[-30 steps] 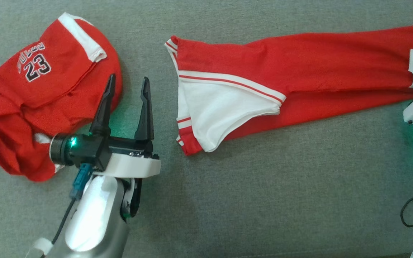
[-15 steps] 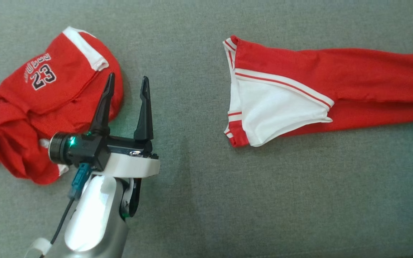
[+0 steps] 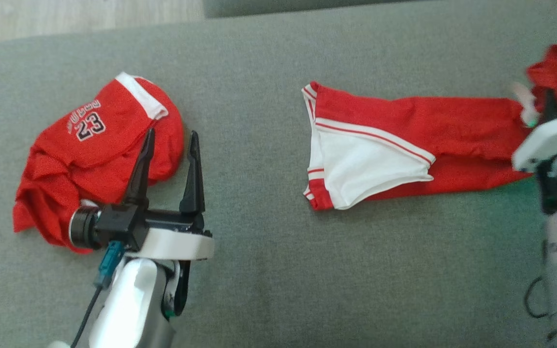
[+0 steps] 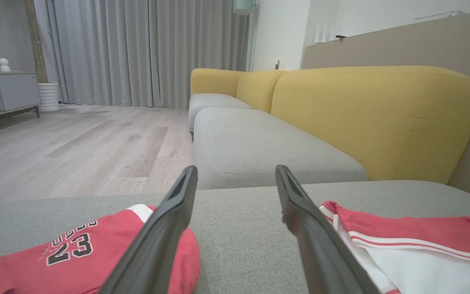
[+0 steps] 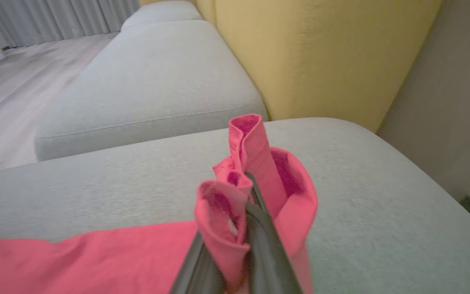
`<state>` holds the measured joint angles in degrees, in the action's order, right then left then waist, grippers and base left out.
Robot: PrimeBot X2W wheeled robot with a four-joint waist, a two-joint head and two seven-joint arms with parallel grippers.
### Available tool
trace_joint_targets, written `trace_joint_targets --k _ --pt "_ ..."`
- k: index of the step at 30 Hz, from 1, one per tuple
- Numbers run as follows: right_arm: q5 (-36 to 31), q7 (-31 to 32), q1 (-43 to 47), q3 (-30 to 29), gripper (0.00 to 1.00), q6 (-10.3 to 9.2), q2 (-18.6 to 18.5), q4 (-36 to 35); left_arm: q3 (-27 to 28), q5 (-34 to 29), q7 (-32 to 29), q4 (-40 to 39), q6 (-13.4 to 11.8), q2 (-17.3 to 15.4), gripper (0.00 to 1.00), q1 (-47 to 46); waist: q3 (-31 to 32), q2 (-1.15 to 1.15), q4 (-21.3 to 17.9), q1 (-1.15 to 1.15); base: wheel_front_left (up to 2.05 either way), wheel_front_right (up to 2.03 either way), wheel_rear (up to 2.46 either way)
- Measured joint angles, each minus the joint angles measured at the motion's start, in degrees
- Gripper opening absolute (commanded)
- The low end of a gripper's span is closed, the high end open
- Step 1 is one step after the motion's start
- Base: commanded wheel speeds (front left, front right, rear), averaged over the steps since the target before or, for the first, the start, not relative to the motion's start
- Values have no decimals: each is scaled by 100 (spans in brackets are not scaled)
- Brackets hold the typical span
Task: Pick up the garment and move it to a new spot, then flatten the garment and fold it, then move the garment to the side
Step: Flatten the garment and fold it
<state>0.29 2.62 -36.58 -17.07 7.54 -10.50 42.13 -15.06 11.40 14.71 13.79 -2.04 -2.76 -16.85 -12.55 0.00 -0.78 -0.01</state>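
Red cloth is bunched in the right gripper [image 5: 248, 200], whose fingers are pressed together on the right end of the garment [image 3: 404, 135]. The pinched fabric stands up in folds around the fingertips, raised off the grey cushion [image 3: 278, 270]. From there the garment runs leftward, drawn long and lying across the cushion's middle. It ends in a white-panelled hem with red stripes.

Left gripper [image 3: 171, 133]: fingers wide apart, nothing between them, at near left. In the head view one finger crosses the right edge of a crumpled red jersey [image 3: 95, 145] marked 23; whether it touches, cannot tell. Jersey and garment lie well apart, with bare cushion between them.

Risks, as judged:
- The hold is a small wad at one end only, so a quick pull could slip the cloth free.
- The trailing end could roll and crease instead of lying flat, because the textured cushion drags on it.
- A carry to the left could run the hem into the jersey and tangle the two.

Edges and room:
- The far-left corner of the cushion rounds off to wood floor [image 3: 65, 19].
- In the right wrist view the cushion falls away on the right past the grip, with a yellow backrest [image 5: 320, 53] beyond.
- The most open ground is the broad near half, between the arms.
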Motion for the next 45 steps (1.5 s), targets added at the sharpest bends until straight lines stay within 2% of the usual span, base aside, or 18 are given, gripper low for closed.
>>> trace_joint_targets --k 10,14,19,30,31,32,37,39,42,45 --pt "552 302 465 1707 0 0 630 -881 16 74 0 1 -47 2 100 332 555 0 145 -1 0 0 0" --pt "631 302 494 2146 0 0 664 -903 14 74 0 -2 -46 2 100 335 556 0 237 0 0 0 0" --pt "1328 226 517 2781 0 0 669 -717 -19 75 0 -5 -40 3 100 332 471 0 410 0 0 0 0" --pt "1703 -121 517 3602 0 0 672 240 -163 192 0 -7 -56 4 100 307 268 0 732 1 0 0 0" --pt "1726 -159 517 3702 36 0 672 310 -165 192 0 -7 -56 4 100 307 265 0 747 1 0 0 0" --pt "1780 -199 517 3795 100 0 672 345 -169 192 0 -2 -75 4 100 307 265 0 758 1 0 0 0" --pt "2404 -419 518 4565 100 0 675 120 -179 235 0 51 -99 4 100 307 327 0 739 1 0 0 0" --pt "2565 -573 514 4675 100 0 684 -16 -204 267 0 68 -99 4 100 307 372 0 700 1 0 0 0" --pt "2588 -959 458 4486 100 0 683 -99 -243 276 0 62 -99 4 100 307 445 0 608 1 0 0 0" --pt "2127 -1327 344 3927 100 0 682 -90 -244 283 0 7 -126 4 100 308 509 0 485 1 0 0 0"
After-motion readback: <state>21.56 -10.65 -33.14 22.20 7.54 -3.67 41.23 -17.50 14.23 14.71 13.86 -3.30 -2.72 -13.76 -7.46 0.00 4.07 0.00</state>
